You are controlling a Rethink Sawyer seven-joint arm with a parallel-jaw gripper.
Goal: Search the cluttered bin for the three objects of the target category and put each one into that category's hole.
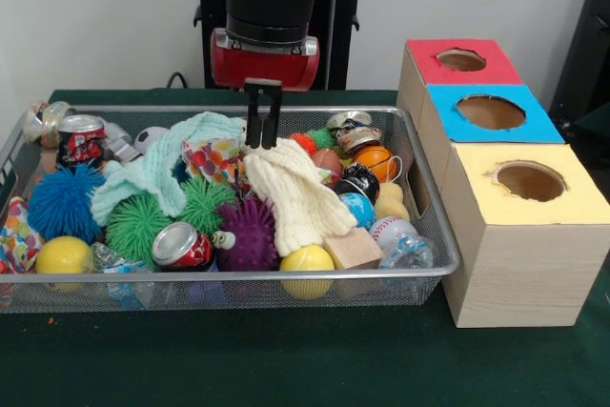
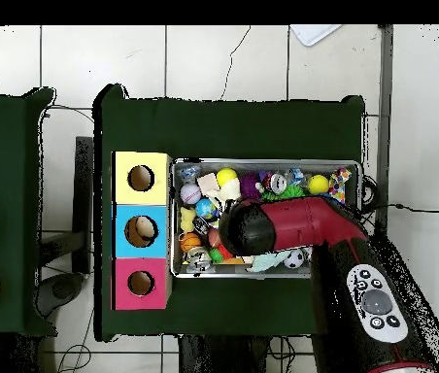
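My tool (image 1: 263, 131), nearly closed and seemingly empty, sits over the cream cloth (image 1: 297, 193) mid-bin (image 1: 429, 235); risk snagging cloth, not plush.

A cream knitted cloth (image 1: 297, 193) drapes over a jumble of clutter on the green counter (image 1: 286, 359), with a mint knitted cloth (image 1: 157, 171) beside it. Spiky rubber balls in blue (image 1: 64, 202), green (image 1: 136, 226) and purple (image 1: 250, 233) crowd the front, near a crushed soda can (image 1: 181, 246) and two yellow balls (image 1: 62, 255). Beside them stand a blue-topped box (image 1: 488, 113) and a yellow-topped box (image 1: 526, 226).
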